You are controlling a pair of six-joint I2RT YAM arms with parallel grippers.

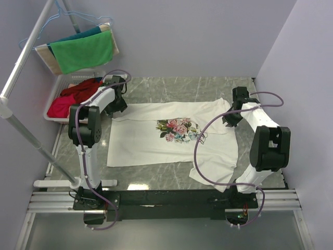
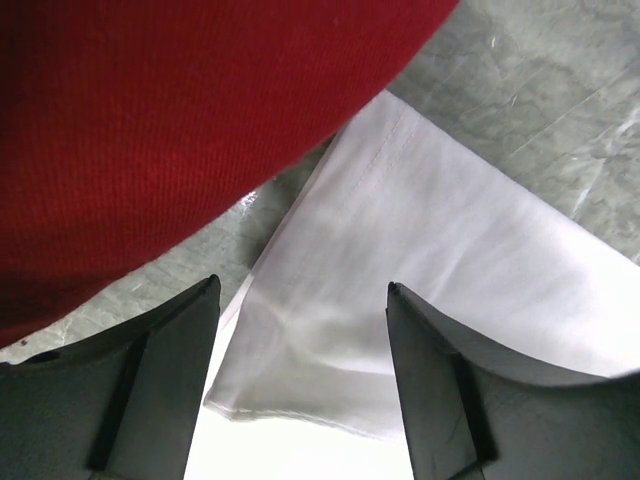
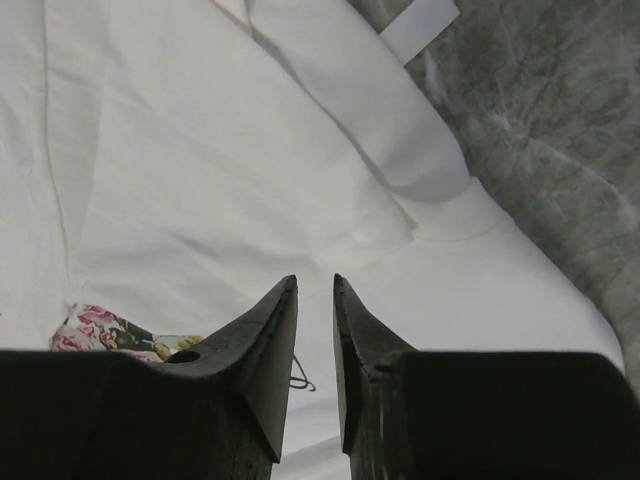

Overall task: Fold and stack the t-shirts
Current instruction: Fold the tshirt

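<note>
bright even overhead light, soft shadows; glare on table (image 1: 136,186); t-shirt (image 2: 300,450) highlights clipped

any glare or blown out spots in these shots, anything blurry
Top external: a glare patch on the marble table towards its near edge. Left wrist: the t-shirt blows out to pure white at the bottom of the frame; the red cloth looms close, weave sharp. Right wrist: evenly lit, folds cast soft shadows.

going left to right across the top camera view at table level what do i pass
white plastic basket holding red clothes → black left gripper, open → white cotton t-shirt with floral print, partly folded → black right gripper
</note>
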